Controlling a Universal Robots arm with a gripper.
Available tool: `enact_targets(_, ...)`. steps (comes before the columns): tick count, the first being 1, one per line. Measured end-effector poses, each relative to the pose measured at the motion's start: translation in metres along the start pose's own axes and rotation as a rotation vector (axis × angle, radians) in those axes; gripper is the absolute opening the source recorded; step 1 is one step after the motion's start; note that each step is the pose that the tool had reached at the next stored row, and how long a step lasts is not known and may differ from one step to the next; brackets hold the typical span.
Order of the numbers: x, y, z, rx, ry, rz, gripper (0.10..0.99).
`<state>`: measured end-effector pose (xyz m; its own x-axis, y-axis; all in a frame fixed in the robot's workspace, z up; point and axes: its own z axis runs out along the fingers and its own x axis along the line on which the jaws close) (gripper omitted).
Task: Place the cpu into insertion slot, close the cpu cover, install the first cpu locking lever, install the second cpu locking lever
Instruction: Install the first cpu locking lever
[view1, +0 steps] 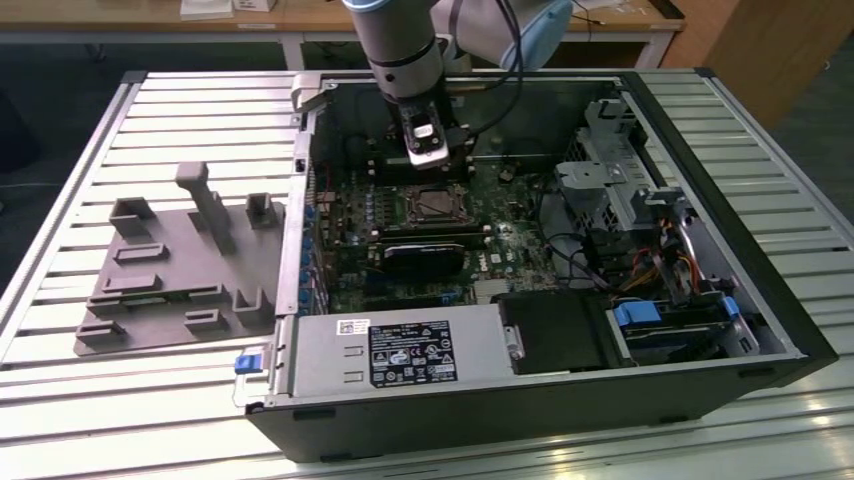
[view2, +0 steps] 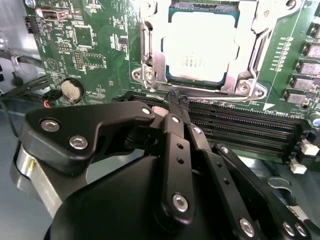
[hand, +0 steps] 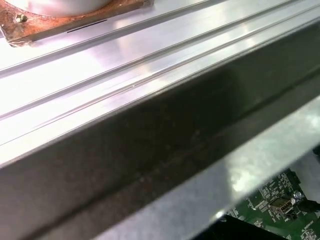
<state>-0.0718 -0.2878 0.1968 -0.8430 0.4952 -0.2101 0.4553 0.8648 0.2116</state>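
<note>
the pincer hangs inside the open computer case, just above the green circuit board. in the second wrist view its fingers are pinched right together, with the tips sitting at the edge of the socket, between the socket and the long black memory slots. can't tell if the tips are actually touching anything there.

the cpu is already sitting in the insertion slot, dull silver top facing up. the cpu cover looks folded down flat around it, with the chip showing through the window. a round coin battery sits on the board off to one side of the socket.

in the exterior view the arm comes down from the far side and the pincer is just behind the socket. the case lies on its side on a slatted metal bench, with a grey moulded fixture on the exterior view's left and the power supply box at the near edge of the case. the first wrist view catches a corner of the board.
</note>
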Motion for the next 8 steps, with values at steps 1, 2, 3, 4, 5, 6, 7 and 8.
enact_targets(1,0.0,0.0,0.0,0.0,0.0,0.0,0.102)
enact_targets(2,0.0,0.0,-0.0001,0.0,-0.0001,0.0,0.102)
enact_targets(3,0.0,0.0001,-0.0001,0.0,-0.0006,0.0,0.102)
enact_targets(4,0.0001,0.0001,-0.0001,0.0,-0.0007,0.0,0.102)
enact_targets(5,0.0001,0.0002,0.0,0.0,-0.0008,0.0,0.102)
enact_targets(6,0.0001,0.0002,0.0001,0.0,-0.0009,0.0,0.102)
enact_targets(7,0.0001,0.0002,0.0001,0.0,-0.0009,0.0,0.102)
enact_targets(8,0.0002,0.0002,0.0002,0.0,-0.001,0.0,0.102)
